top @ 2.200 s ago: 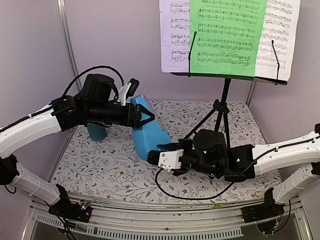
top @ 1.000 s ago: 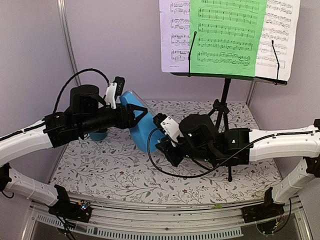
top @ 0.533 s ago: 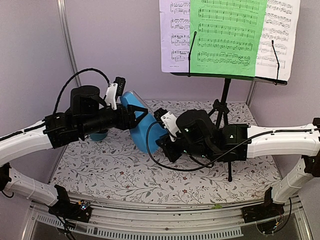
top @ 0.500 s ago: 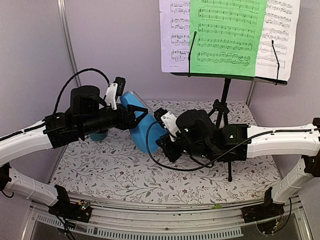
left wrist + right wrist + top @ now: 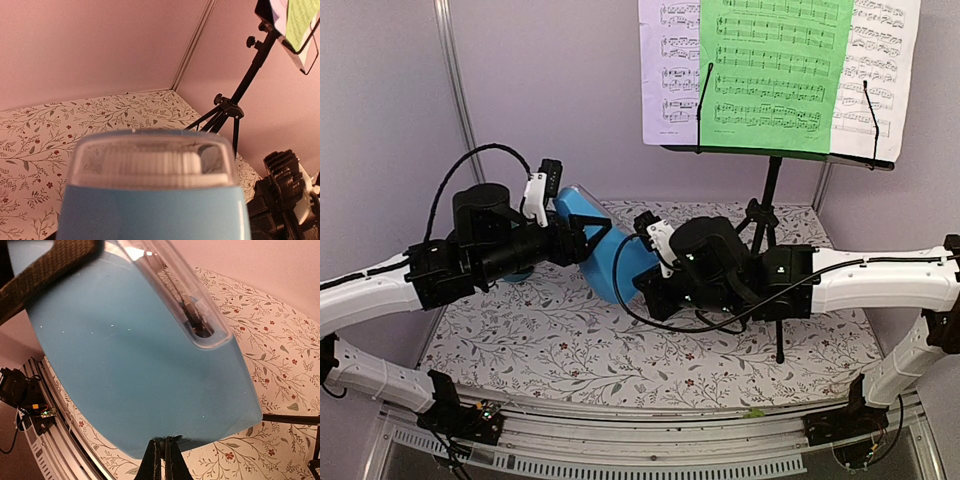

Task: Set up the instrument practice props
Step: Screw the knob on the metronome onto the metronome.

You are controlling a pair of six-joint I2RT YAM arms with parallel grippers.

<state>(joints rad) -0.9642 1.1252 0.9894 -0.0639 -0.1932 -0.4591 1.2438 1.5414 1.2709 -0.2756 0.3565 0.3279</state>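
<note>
Visibly, pendulum [image 5: 193,318] inside metronome [image 5: 130,375].

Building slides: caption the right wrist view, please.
Right gripper, jaws shut, at the edge of the tilted blue metronome above the floral table.

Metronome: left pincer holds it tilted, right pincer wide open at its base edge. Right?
Not quite. The right pincer is shut, closed tight at the base edge of the metronome; the right wrist view shows it. The left pincer does hold it tilted.
</note>
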